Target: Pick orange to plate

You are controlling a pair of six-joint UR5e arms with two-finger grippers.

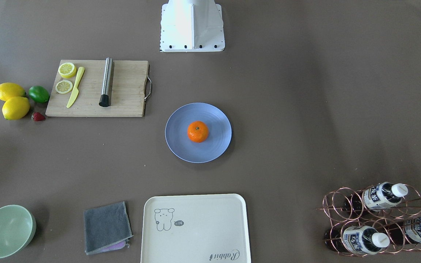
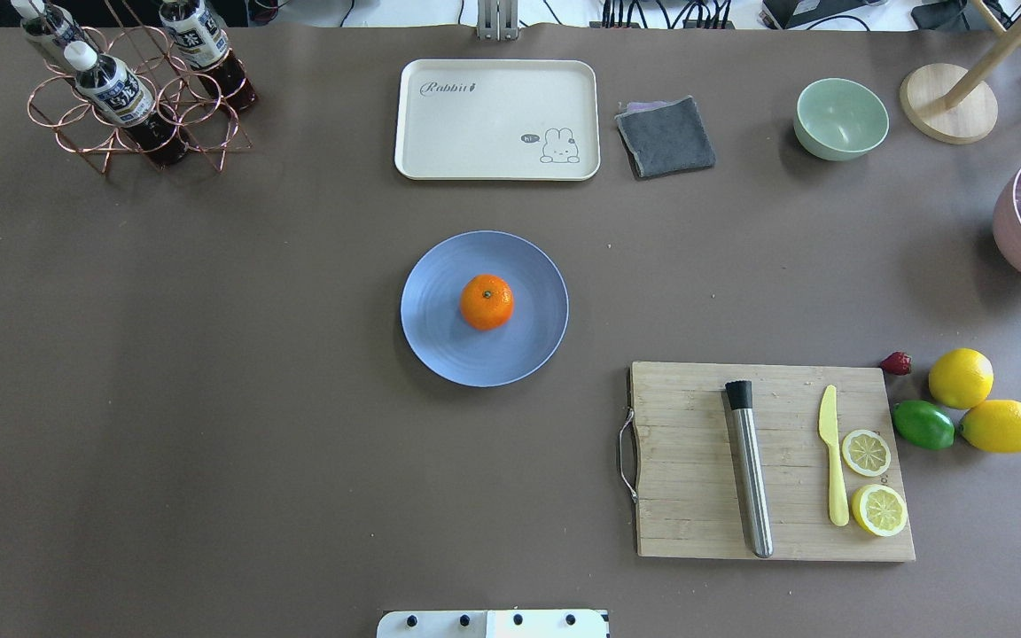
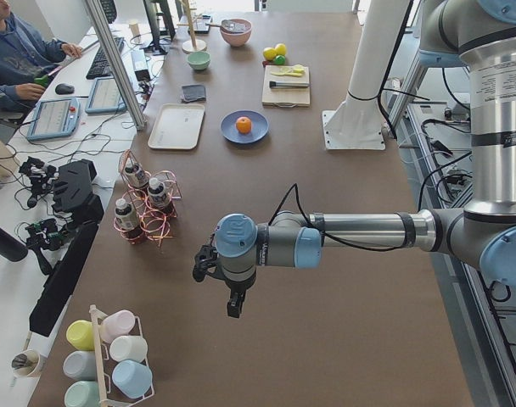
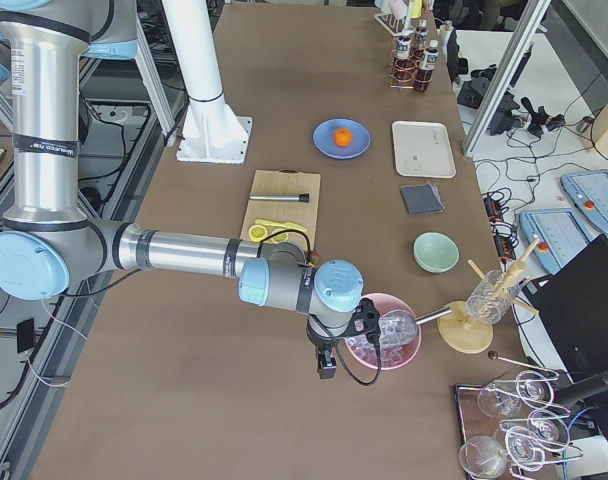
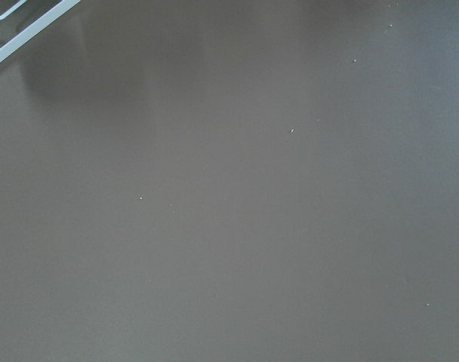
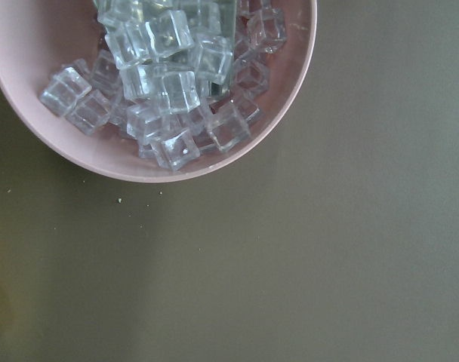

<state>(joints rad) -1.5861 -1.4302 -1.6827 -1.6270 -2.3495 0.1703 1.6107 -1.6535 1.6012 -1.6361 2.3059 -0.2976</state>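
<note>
- Overhead exterior view gives me the orange (image 2: pixel 486 301) resting near the middle of the plate (image 2: pixel 440 350), stem dimple up, at the table's centre.
- A cream tray (image 2: pixel 475 133) lies on the plate's far side, and a cutting board (image 2: pixel 697 496) sits nearer the robot on its right.
- From exterior left, my left gripper (image 3: pixel 232 310) hangs pointing down over bare table, well apart from the plate. I cannot tell how wide it stands, but it holds nothing.
- From exterior right, my right gripper (image 4: pixel 326 368) points down just beside a pink bowl (image 6: pixel 22 90) of ice cubes (image 6: pixel 169 83). Its opening I cannot tell either.
- My left wrist camera sees brown tabletop and part of a white rack in the top left corner.
</note>
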